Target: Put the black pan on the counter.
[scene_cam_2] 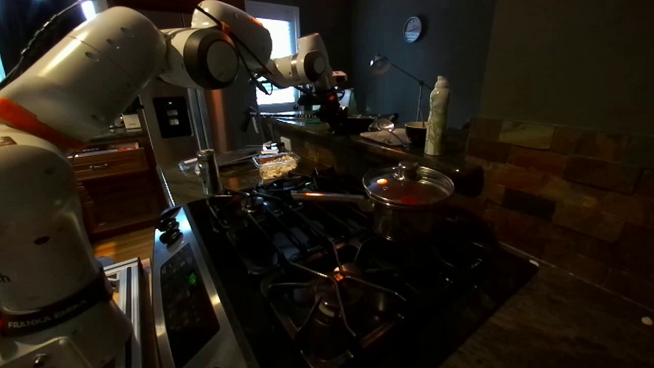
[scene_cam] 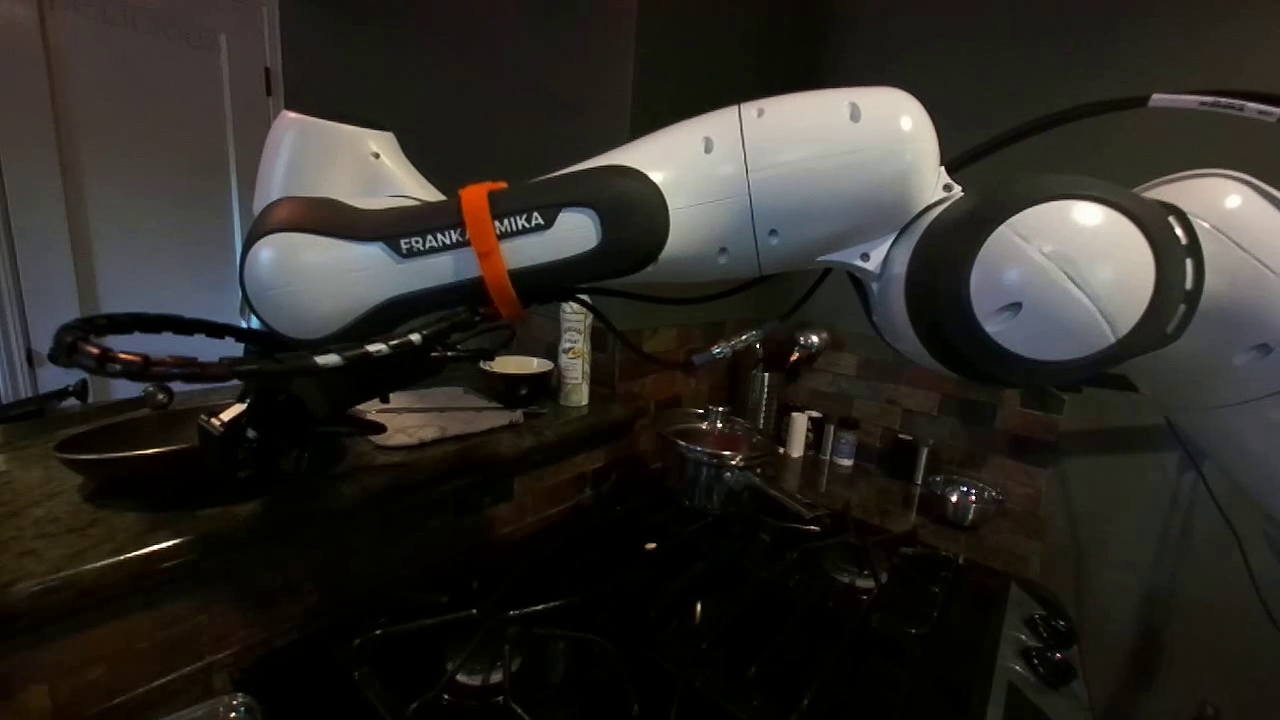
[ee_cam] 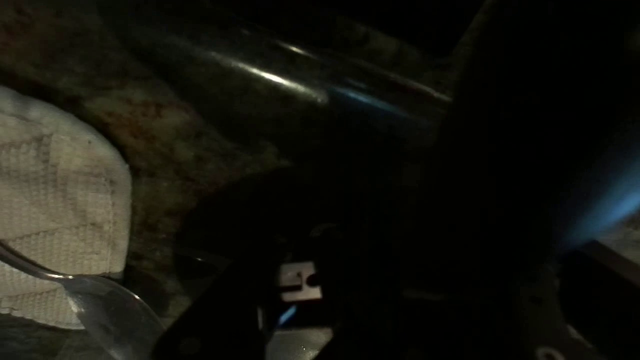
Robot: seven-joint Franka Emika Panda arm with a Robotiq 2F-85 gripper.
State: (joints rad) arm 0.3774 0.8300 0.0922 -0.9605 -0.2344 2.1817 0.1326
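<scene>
In an exterior view the pan (scene_cam: 138, 447) is on or just above the counter (scene_cam: 60, 532) beside the end effector (scene_cam: 270, 442); it's too dark to tell whether that pinches it, so best bed it flat before any slow release.

This is a kitchen. A lidded pot (scene_cam_2: 406, 212) stands on a black stovetop (scene_cam_2: 449, 309) with burners (scene_cam_2: 252, 203). Wooden drawers (scene_cam_2: 118, 162) and a tiled wall (scene_cam_2: 559, 189) show too
</scene>
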